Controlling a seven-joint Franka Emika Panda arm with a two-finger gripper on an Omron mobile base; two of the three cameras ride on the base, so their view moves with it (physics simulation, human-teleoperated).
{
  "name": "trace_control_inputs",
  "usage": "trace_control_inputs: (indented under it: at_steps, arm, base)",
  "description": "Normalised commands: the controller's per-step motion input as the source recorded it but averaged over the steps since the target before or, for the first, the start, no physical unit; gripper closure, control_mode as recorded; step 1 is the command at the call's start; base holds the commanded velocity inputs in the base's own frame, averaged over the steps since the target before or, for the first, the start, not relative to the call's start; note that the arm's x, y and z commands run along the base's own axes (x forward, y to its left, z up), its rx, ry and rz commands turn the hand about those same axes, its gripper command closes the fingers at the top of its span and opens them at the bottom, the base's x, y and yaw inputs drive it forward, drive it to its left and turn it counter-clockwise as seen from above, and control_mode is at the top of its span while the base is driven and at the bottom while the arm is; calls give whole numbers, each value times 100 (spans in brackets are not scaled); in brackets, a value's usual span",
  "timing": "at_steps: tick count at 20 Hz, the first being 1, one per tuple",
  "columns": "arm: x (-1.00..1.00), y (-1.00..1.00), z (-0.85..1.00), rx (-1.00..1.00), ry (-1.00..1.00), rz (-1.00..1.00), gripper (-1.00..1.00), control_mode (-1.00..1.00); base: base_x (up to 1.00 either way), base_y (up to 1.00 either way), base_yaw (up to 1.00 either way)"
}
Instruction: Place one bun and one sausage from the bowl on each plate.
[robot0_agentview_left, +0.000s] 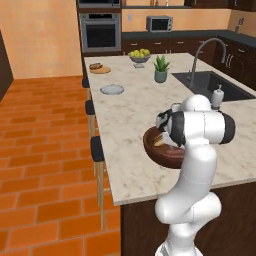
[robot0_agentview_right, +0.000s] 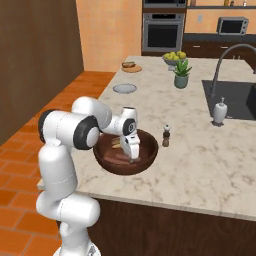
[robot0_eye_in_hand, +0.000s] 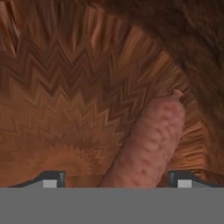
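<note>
Arm is reaching down into the dark wooden bowl (robot0_agentview_right: 125, 159), which is sitting at the near edge of the marble desk (robot0_agentview_right: 200, 145), just in front of the robot. Gripper (robot0_agentview_right: 133, 159) is pointing down inside the bowl; in the hand view its jaws are standing wide apart, 1 tip at each side, with a reddish-brown sausage (robot0_eye_in_hand: 148, 146) lying on the bowl floor between them, not yet clamped. A pale bun (robot0_agentview_left: 158, 142) is showing in the bowl's left part in the left base view. The 2 plates are lying well apart from the bowl, toward the far left of the desk: the grey-white plate (robot0_agentview_right: 124, 88) nearer, looking bare, and the tan wooden plate (robot0_agentview_right: 131, 68) farther, at the far corner, carrying something brownish, too small to tell. A small pepper mill (robot0_agentview_right: 166, 136) is standing just right of the bowl. Farther off, a potted plant (robot0_agentview_right: 181, 74) and a grey footed bowl of yellow-green fruit (robot0_agentview_right: 174, 58) are sitting near the sink (robot0_agentview_right: 235, 100), with a soap dispenser (robot0_agentview_right: 219, 111) at its near edge.
</note>
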Motion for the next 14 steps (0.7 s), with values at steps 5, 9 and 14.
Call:
trace_control_inputs:
  at_steps: [5,9,14]
  arm:
    - [-41,-3,-14,1,-12,0,100,-100]
    - [-4,0,35,-1,-4,0,100,-100]
    - [-1,0,100,-5,0,-2,100,-100]
  base:
    - [0,0,0]
    - [0,0,0]
    - [0,0,0]
